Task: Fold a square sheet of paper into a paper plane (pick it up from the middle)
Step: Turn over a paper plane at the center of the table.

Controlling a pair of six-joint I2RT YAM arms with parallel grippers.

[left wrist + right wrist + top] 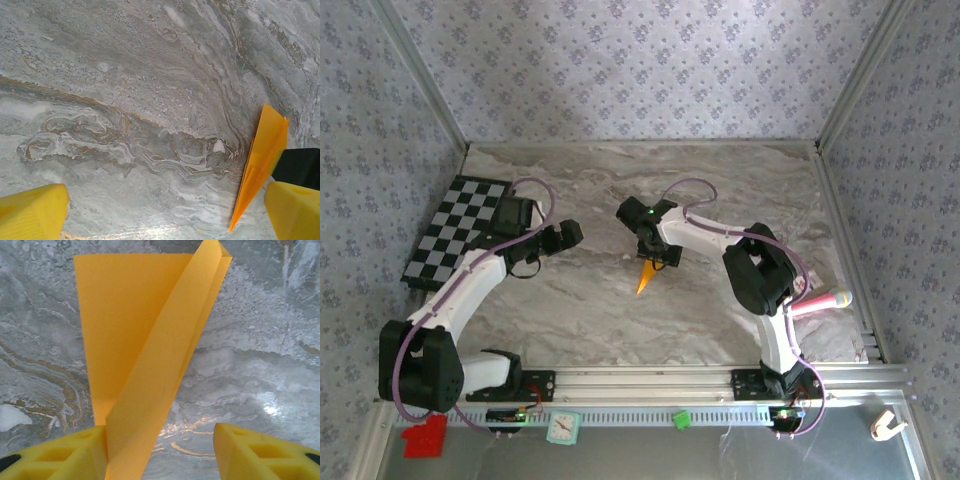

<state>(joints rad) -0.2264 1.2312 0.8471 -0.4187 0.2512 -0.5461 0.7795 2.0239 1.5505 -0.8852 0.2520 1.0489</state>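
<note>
The paper plane (645, 277) is a narrow orange dart on the marble table, its point toward the near edge. My right gripper (660, 258) hangs over its wide end. In the right wrist view the plane (145, 340) has one wing flat and a folded layer standing up, which leans on the left finger (60, 455). The right finger (260, 450) is well clear of the paper, and the right gripper (160, 440) is about half open and closing. My left gripper (570, 233) is to the left of the plane. It (165, 215) stands wide open and empty, with the plane (262, 160) beside its right finger (295, 210).
A black-and-white checkered mat (455, 235) lies at the far left. A pink and white object (825, 300) rests by the right arm. On the front rail sit a red block (425, 437), a small clock (562, 428) and a green block (681, 419). Walls enclose three sides.
</note>
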